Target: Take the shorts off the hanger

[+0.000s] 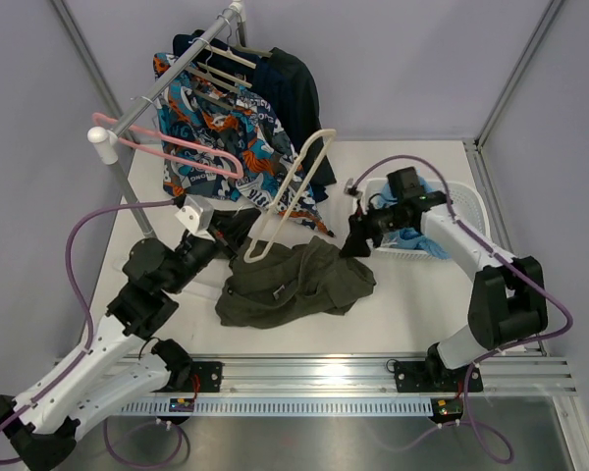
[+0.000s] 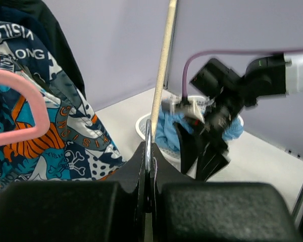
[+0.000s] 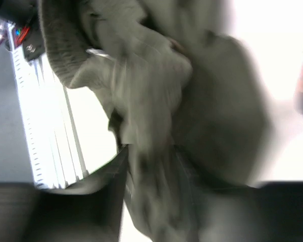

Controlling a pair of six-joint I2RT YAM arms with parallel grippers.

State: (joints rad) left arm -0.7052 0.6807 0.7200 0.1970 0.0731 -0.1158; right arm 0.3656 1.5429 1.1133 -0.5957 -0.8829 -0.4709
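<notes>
left claw [image 2: 147, 157] is pinched fully closed on the metal hook [image 2: 148, 138] of the cream hanger [image 1: 293, 186], likely to keep the frame lifted and steady so the cloth can come off it; the hanger slants from its held end up toward 1 o'clock, mostly bare; right claw [image 1: 356, 238] sits at 3 o'clock of the olive shorts [image 1: 294, 285], right at their edge; from the left wrist its jaws look part-way apart, but its own view is blurred, with olive cloth lying between the fingers [image 3: 91, 206], so cannot tell whether it grips or lets go; the shorts lie crumpled on the bench [image 1: 412, 304] at 6 o'clock of the hanger, top edge touching or just under the hanger's low end; judged nearly free, though a snag there is hidden; the white basket [image 1: 471, 211] with blue cloth [image 1: 417, 240] is close at 3 o'clock of the right claw, so little room to pull that way; the clothes rack [image 1: 167, 83] with a pink hanger [image 1: 177, 147] and patterned garments [image 1: 211, 137] crowds 11 o'clock, just beside the left arm; open bench lies at 5 o'clock of the shorts, toward the metal rail [image 1: 324, 373] along the near edge; probably the safest room for dragging or dropping.
</notes>
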